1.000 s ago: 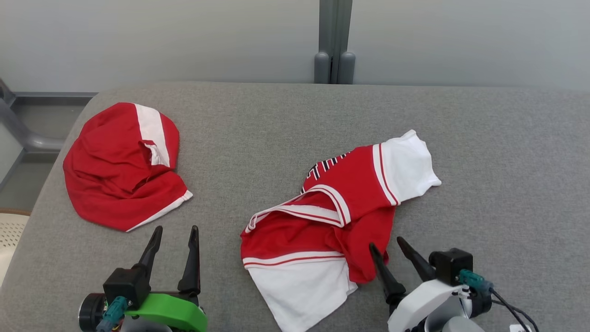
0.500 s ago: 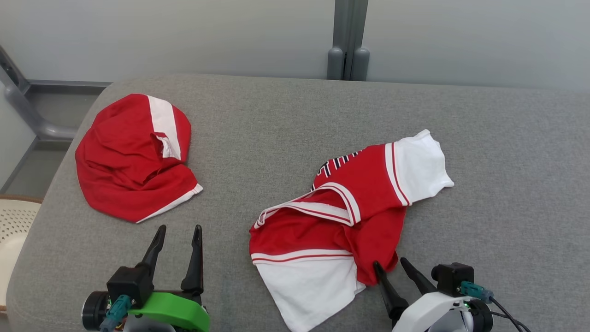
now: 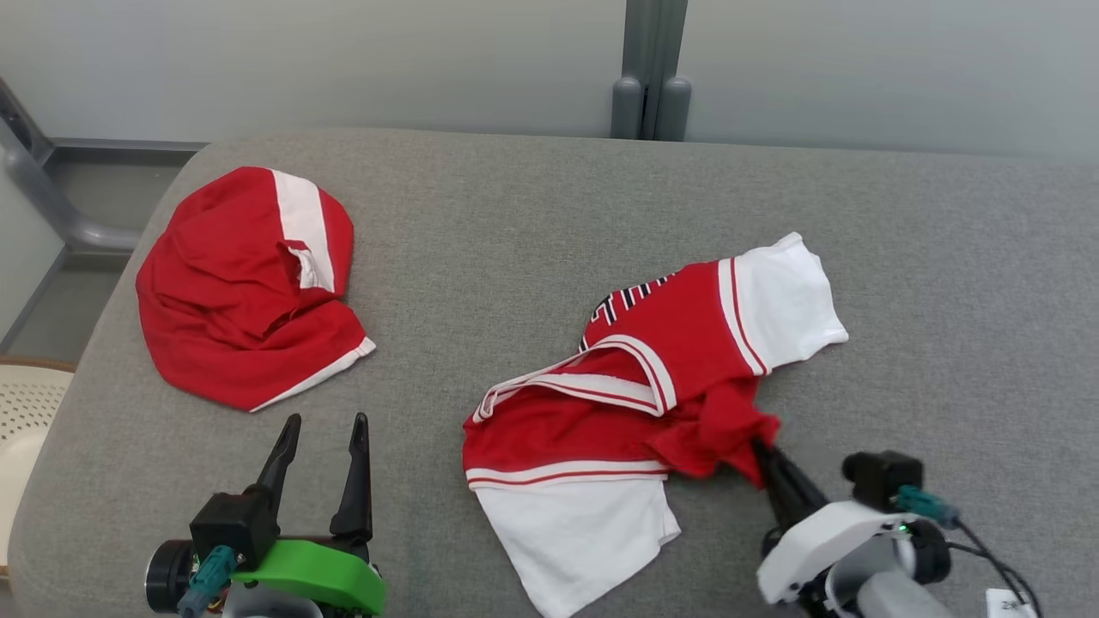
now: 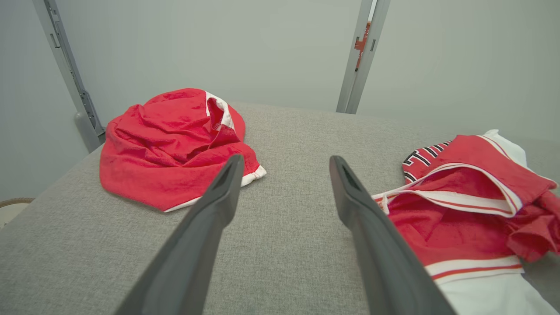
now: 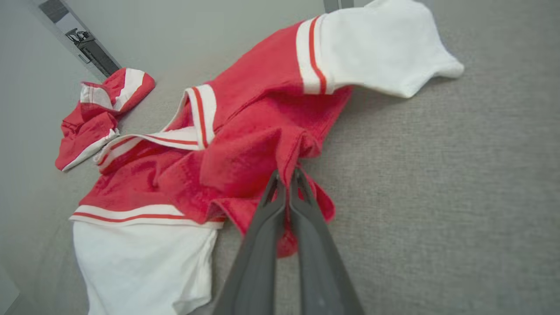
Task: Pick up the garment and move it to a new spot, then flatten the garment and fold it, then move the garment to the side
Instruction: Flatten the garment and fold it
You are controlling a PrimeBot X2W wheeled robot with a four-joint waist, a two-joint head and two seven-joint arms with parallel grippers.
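The garment [image 3: 644, 386], a crumpled red jersey with white sleeves and striped trim, lies at the middle of the grey padded table [image 3: 515, 215]. My right gripper [image 3: 762, 448] is shut on a bunched red fold at the garment's near right edge. In the right wrist view the two fingers meet at the pinched fold, right gripper [image 5: 286, 175], with the garment [image 5: 249, 127] spread beyond. My left gripper [image 3: 327, 421] stands open over bare table to the garment's left, holding nothing. Between its spread fingers, left gripper [image 4: 286, 161], the garment [image 4: 455, 218] lies off to the right.
A second red and white cloth [image 3: 232, 292] lies heaped at the table's far left, also the cloth [image 4: 166, 144]. A grey post [image 3: 650, 77] stands behind the back edge. A pale perforated basket [image 3: 21, 412] sits beyond the left edge. Bare table stretches right of the garment.
My right gripper has shut on the garment's red edge and drawn it to the right, bunching the cloth. The left gripper stays open in place. The camera shifted slightly.
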